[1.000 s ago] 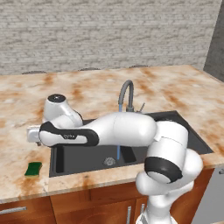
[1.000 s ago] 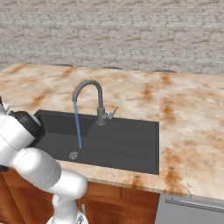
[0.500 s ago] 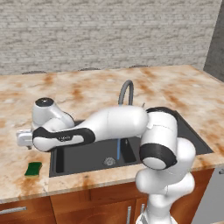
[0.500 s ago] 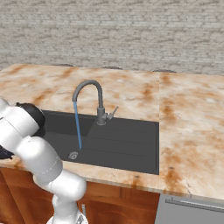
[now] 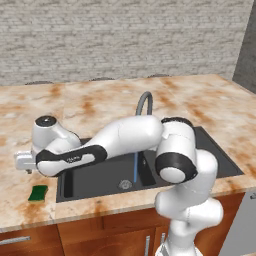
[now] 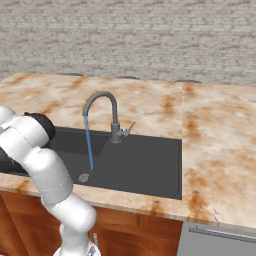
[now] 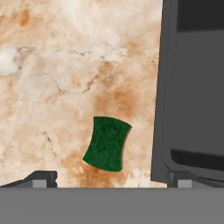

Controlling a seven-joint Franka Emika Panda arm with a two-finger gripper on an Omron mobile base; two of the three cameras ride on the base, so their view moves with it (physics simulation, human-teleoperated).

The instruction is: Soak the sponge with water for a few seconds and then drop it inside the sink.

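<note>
My fingertips (image 7: 43,177) barely poke into the hand view, spread wide and grasping nothing. The green sponge (image 7: 107,143), rough-faced with curved edges, lies flat on the mottled marble counter (image 7: 57,78) just beside the dark sink (image 7: 192,87). Water (image 6: 89,147) falls thin and blue from the curved faucet (image 6: 107,107) into the basin.

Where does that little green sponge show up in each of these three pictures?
Left base view: sponge lies low on the left, on the counter beside the sink.
Right base view: I cannot find it; the arm covers that corner.
Hand view: lower middle, on the counter.
Shared landmark: the sink's dark rim.
</note>
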